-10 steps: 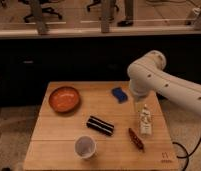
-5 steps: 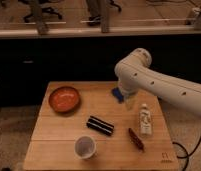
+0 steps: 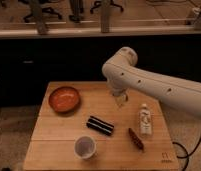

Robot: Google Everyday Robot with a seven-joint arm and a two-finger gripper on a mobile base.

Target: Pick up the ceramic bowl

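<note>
The ceramic bowl [image 3: 64, 99] is wide and shallow, orange-red inside with a darker rim. It sits on the left rear part of the wooden table [image 3: 54, 137]. My white arm reaches in from the right, and the gripper [image 3: 120, 99] hangs below its elbow over the table's middle rear, well to the right of the bowl and apart from it. The gripper holds nothing that I can see.
A small white cup [image 3: 85, 147] stands near the front edge. A black packet [image 3: 99, 125] lies mid-table. A white bottle [image 3: 144, 120] and a dark brown bar [image 3: 136, 138] lie to the right. A dark counter runs behind the table.
The arm has swung left over the table toward the bowl's side, and the gripper now covers the blue object at the rear. Objects on the table have not moved.
</note>
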